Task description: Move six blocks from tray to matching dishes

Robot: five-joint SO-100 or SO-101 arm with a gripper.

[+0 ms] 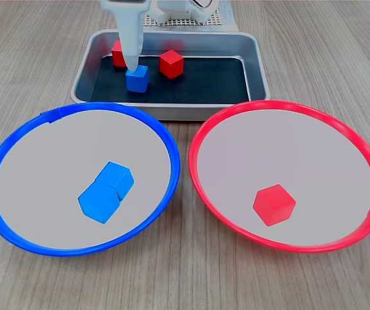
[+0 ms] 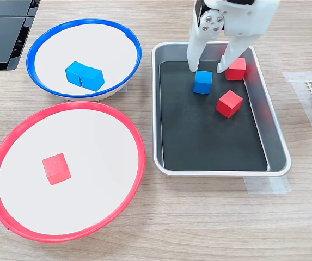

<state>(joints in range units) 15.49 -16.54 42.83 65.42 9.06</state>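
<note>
Bright, even overhead light, soft shadows, mild sheen on the tray point(image 2: 165, 54) walls, sharp focus throughout.

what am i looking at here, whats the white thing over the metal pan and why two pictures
The white thing is a small robot arm. Its gripper has two fingers, open either side of a blue block in the tray, not yet squeezing it.

Both pictures show one moment. The first exterior view looks across the dishes toward the arm; the second exterior view looks down from above.

On the wooden table, two red blocks also remain in the tray. The blue-rimmed dish holds two blue blocks touching; the red-rimmed dish holds one red block.
</note>
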